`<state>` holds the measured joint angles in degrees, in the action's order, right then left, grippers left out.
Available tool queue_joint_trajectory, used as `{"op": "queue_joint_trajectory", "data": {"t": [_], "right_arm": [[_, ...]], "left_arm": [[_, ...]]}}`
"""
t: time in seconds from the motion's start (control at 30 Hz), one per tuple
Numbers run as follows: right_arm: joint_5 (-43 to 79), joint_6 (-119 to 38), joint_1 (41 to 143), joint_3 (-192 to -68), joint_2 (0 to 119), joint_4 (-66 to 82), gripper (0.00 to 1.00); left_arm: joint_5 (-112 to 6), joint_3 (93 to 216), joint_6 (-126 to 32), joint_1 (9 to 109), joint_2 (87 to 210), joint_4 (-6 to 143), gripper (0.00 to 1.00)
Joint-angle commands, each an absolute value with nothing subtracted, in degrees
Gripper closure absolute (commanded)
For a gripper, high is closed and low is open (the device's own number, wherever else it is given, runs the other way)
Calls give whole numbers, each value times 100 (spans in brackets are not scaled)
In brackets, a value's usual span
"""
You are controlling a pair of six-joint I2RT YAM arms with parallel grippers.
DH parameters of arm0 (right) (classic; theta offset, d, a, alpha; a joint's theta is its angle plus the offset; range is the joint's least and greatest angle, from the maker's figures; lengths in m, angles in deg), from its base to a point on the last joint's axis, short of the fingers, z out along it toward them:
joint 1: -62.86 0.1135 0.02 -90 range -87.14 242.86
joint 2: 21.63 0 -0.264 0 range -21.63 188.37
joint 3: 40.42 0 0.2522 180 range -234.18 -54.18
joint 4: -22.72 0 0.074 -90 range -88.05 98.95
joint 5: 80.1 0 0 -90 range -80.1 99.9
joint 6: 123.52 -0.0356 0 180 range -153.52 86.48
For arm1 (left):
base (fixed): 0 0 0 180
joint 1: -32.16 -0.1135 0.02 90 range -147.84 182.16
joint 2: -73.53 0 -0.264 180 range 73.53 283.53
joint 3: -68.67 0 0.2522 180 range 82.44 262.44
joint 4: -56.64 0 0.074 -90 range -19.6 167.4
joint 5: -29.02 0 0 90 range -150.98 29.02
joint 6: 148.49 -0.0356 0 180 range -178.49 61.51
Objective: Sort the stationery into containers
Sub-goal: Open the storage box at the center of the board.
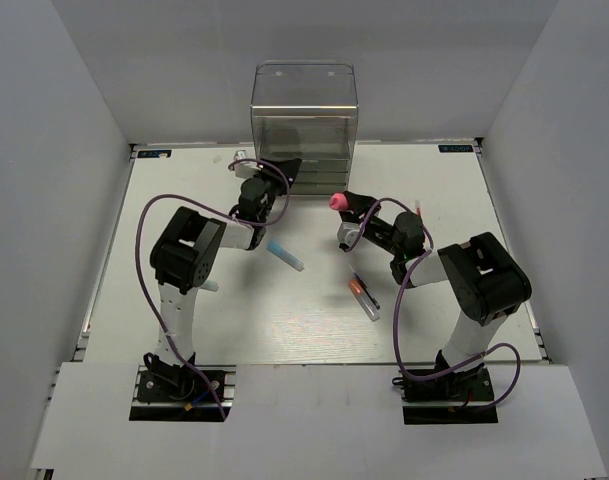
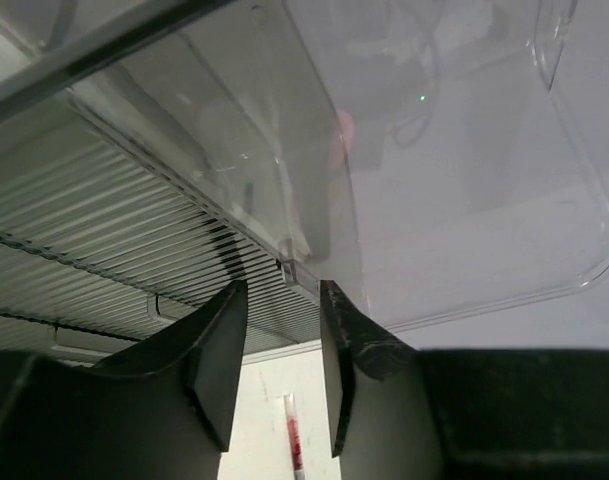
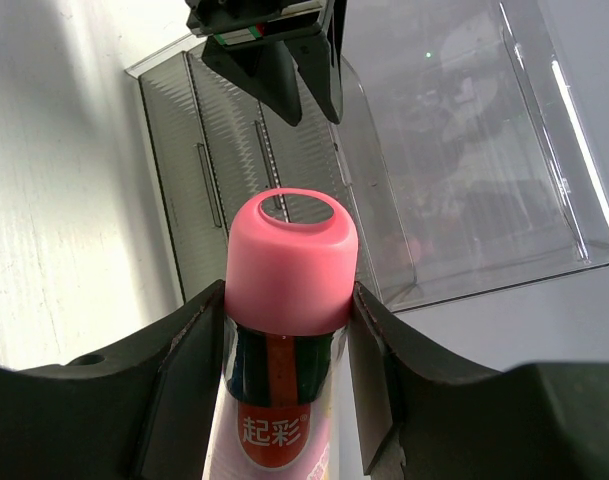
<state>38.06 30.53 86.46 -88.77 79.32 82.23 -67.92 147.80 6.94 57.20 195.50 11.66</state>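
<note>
The right gripper [image 3: 287, 305] clamps the stubby pink-capped tube [image 3: 289, 245], its cap poking out past the fingertips, near the clear drawer box [image 1: 304, 100] on the bench [image 1: 234, 320]. The left gripper [image 2: 281, 292], jaws narrowly parted and holding nothing, points at the box's drawer fronts.

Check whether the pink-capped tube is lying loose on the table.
No, the right wrist view shows the pink-capped tube clamped between the two fingers of the right pincer.

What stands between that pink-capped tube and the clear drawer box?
Nothing; the left gripper is off to the left, at the drawer fronts of the clear box. Nothing shows between the pink-capped tube, held by the right gripper, and the box.
</note>
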Motion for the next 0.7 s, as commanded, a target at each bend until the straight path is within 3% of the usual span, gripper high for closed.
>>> {"op": "queue_joint_trajectory", "data": {"t": [0.0,0.13,0.27,0.5,0.67], "right_arm": [[3723,3002,8607,-8829,7690,10414,100],[3723,3002,8624,-8802,7664,10414,100],[3732,3020,8615,-8750,7663,10414,100],[3767,3029,8615,-8714,7655,10449,100],[3943,3099,8633,-8758,7742,10502,100]], "left_arm": [[-7082,15072,839,5686,19588,958,56],[-7205,15073,945,5633,19710,721,59],[-7206,15073,1007,5633,19711,510,68],[-7083,14757,1121,5633,19588,45,100],[-6951,14484,1174,5686,19377,-203,100]]}}
